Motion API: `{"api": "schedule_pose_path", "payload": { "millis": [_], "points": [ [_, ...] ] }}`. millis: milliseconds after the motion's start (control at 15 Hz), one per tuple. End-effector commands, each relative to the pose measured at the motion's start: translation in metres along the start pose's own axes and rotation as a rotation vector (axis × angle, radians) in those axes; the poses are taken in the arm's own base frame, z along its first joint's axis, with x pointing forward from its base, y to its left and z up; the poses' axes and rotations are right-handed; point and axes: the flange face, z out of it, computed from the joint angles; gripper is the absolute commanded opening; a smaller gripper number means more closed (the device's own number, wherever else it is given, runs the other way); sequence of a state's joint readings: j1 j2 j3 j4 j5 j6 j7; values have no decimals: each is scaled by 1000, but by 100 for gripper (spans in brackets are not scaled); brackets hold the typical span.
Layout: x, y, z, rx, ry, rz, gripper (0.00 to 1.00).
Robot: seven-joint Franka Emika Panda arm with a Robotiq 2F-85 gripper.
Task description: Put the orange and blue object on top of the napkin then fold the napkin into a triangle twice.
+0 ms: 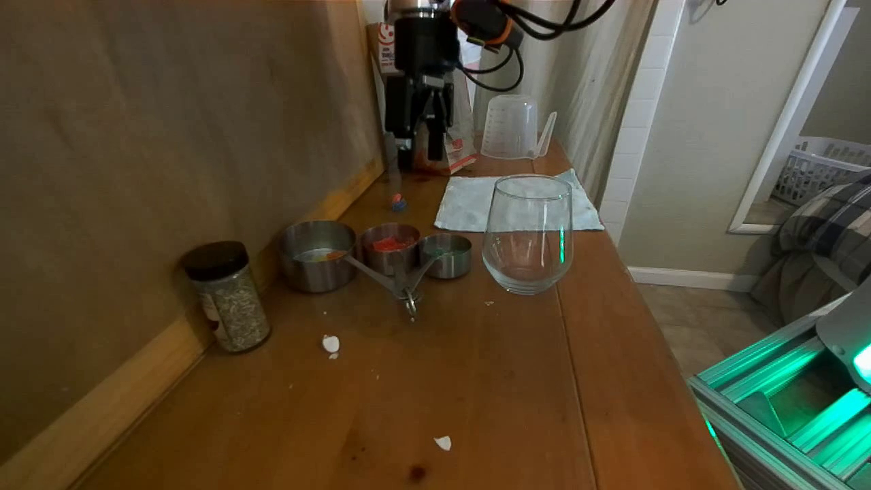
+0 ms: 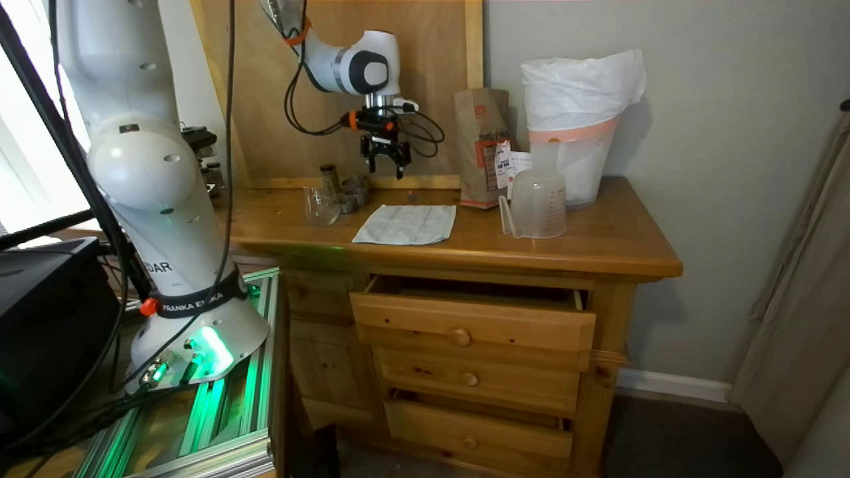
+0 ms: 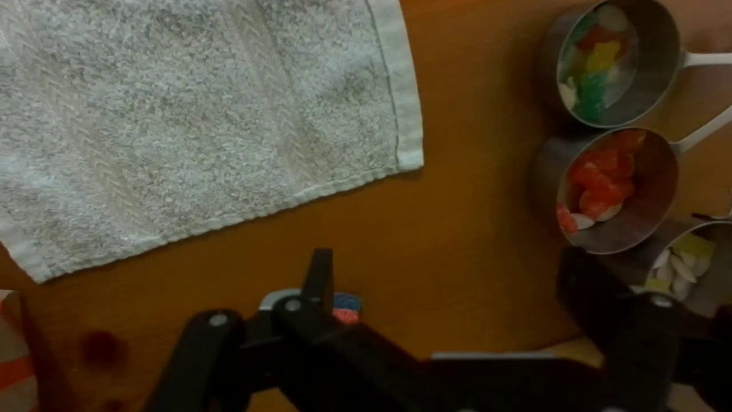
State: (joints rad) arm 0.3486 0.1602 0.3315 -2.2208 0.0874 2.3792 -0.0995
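Note:
The orange and blue object [image 1: 398,203] is small and lies on the wooden table near the wall; it also shows in an exterior view [image 2: 412,196]. In the wrist view the object [image 3: 347,307] is partly hidden behind a gripper finger. The napkin [image 1: 466,204] is a pale, whitish cloth lying flat and unfolded, also in an exterior view [image 2: 406,226] and in the wrist view [image 3: 200,114]. Nothing lies on its visible part. My gripper [image 1: 420,151] is open and empty, above the table; its fingers are wide apart in the wrist view [image 3: 449,263] and in an exterior view [image 2: 385,167].
Three metal measuring cups [image 1: 316,262] with coloured bits inside stand near the wall, beside a drinking glass [image 1: 527,262] and a spice jar [image 1: 231,306]. A paper bag [image 2: 481,146], a plastic measuring jug [image 2: 541,206] and a lined bin [image 2: 578,153] stand past the napkin.

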Motion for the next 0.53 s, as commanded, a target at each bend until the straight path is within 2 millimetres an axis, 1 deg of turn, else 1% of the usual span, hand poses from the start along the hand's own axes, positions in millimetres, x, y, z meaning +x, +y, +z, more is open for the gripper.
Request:
{"api": "schedule_pose_path", "payload": {
  "millis": [0, 200, 467],
  "points": [
    [14, 4, 21, -45, 13, 37, 100],
    [22, 6, 37, -54, 10, 60, 100],
    [34, 9, 49, -57, 11, 86, 100]
  ]
}}
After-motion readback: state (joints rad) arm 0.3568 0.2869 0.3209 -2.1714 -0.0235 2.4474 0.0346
